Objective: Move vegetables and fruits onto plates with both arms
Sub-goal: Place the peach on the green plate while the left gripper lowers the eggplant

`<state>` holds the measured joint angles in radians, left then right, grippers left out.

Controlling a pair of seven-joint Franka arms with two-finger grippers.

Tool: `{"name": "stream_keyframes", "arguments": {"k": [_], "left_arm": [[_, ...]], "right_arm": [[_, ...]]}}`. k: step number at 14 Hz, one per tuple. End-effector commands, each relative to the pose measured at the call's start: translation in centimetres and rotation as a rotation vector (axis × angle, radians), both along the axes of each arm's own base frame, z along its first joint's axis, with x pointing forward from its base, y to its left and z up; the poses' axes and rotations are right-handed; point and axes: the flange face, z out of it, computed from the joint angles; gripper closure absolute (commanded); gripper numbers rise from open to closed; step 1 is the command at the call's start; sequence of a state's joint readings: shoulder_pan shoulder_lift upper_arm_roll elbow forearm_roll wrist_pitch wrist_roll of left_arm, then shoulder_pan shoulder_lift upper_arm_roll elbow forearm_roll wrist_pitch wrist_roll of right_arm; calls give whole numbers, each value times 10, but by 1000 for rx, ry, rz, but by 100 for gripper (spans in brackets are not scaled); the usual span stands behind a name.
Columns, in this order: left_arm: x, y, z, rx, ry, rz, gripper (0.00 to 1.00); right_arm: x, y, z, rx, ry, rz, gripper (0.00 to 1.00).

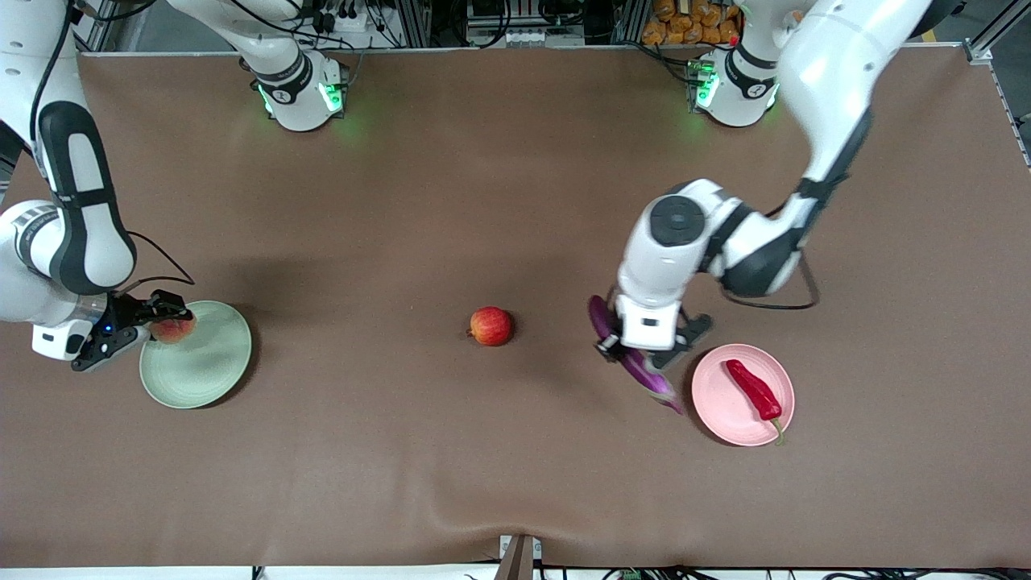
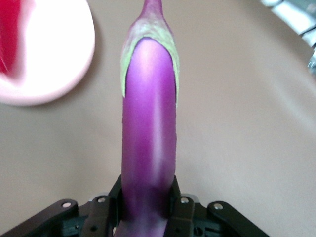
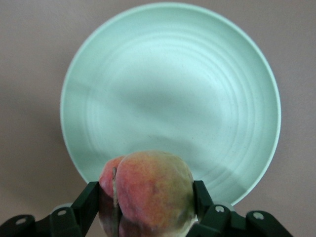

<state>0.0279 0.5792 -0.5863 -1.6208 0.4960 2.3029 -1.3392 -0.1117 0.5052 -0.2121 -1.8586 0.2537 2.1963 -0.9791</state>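
Note:
My left gripper is shut on the long purple eggplant, which is held slanted in the air near the pink plate. In the left wrist view the fingers clamp the eggplant at mid-length, its green cap pointing away. The red chili pepper rests on the pink plate. My right gripper is shut on the peach, over the rim of the green plate. The right wrist view shows the peach between the fingers above the bare green plate. The red apple sits alone mid-table.
Brown cloth covers the table, with a wrinkle near its front edge. Both arm bases glow green along the table's back edge. In the left wrist view the pink plate and the chili show to one side of the eggplant.

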Motion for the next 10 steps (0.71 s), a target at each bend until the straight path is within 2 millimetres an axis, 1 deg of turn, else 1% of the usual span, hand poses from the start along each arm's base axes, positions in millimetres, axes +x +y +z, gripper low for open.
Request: {"name": "stream_keyframes", "arguments": {"k": [1,2,3,4,5,6,7,8,9,10], "left_arm": [[25,53,14,32,-3,-162,100],[38,75,16,45,-15,-214,100],[52,98,14,57,-22,-268,100],[61,120,17,75,-33,-326,100],[67,139,16,94,-35,-382,100],[72,158,8,109,-26,-423,100],[76,173,0,118,-19,-458,100],[78,183,-11,121,-5,-490,100],[78,185,-20,120,6,-508,100],[79,188,-26,116,12,-509,100]], "right_arm": [[15,-1,-9,20,-19,28,74],[15,-2,-13,19,-15,27,64],[16,-2,-16,19,-13,29,42],[14,-6,-18,20,-9,23,6],[14,-6,-18,20,-8,21,0],[14,-4,-19,34,-7,9,0],[14,-3,-19,60,-14,-17,0],[14,-1,-17,81,-4,-25,0],[19,2,-9,90,1,-18,0],[26,5,3,101,7,-8,0]]}}
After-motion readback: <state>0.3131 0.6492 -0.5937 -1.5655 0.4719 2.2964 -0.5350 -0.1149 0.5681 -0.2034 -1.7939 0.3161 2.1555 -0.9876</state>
